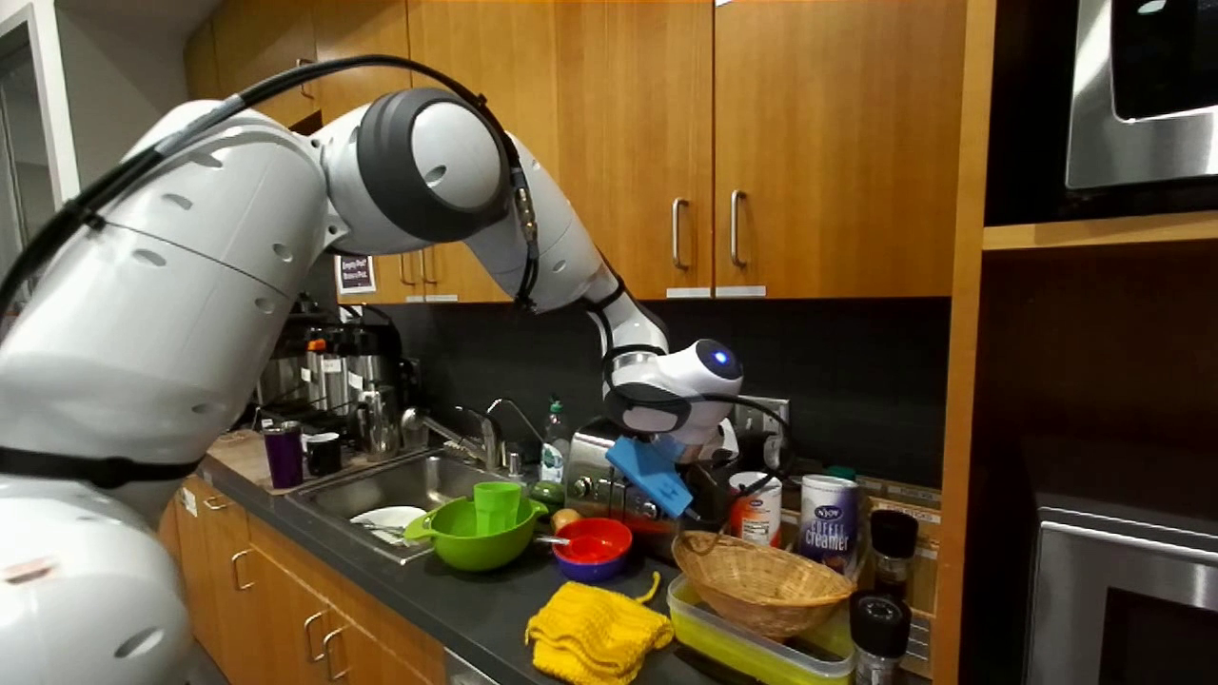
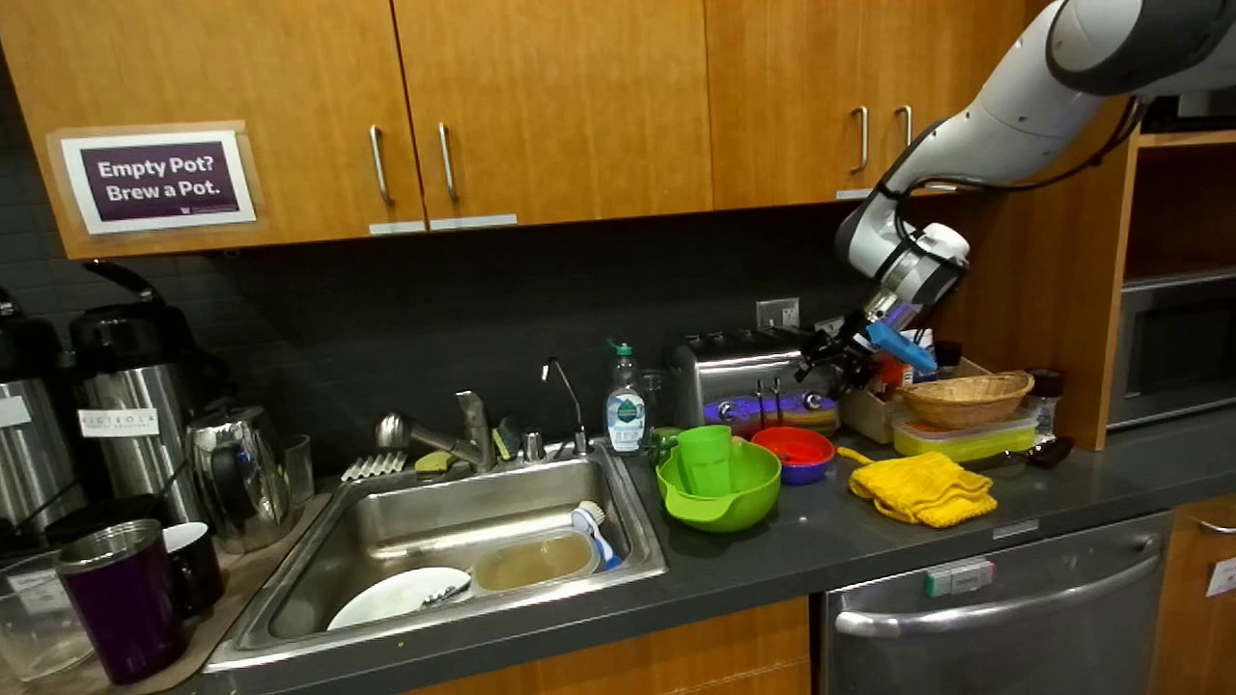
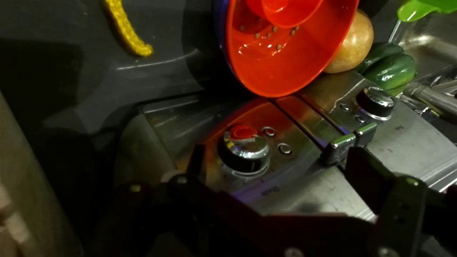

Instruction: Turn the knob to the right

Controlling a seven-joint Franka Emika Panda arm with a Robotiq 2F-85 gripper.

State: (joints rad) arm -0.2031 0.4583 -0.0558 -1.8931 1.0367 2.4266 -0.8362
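Gripper [image 3: 278, 152] spread wide, nothing held: in the wrist view its dark fingers [image 3: 367, 175] reach up from 6 o'clock, well apart. The nearer knob [image 3: 244, 151], probably the one meant, sits on the front of the silver toaster [image 3: 303, 173], framed by the gap but off its middle, toward 9 o'clock, seen just beside the finger on that side. Being round, it offers no long axis; what matters is centring, so the gripper probably wants a shift toward 9 o'clock before narrowing. Two lever tabs [image 3: 339, 144] lie at 3 o'clock from the knob, near the opposite finger, and might get caught. Whether the fingers reach the knob's depth cannot be told.

In an exterior view, the arm [image 2: 985, 140] comes in from between 1 and 2 o'clock, bends, and slants the gripper down toward 8 o'clock; the knob [image 2: 818, 400] shows just beyond the fingers, at about 7 o'clock from them.

In an exterior view, the arm [image 1: 561, 238] arches over from 8 o'clock and descends toward 4; a blue piece [image 1: 652, 474] near its end hides part of the gripper, so its spread cannot be read.
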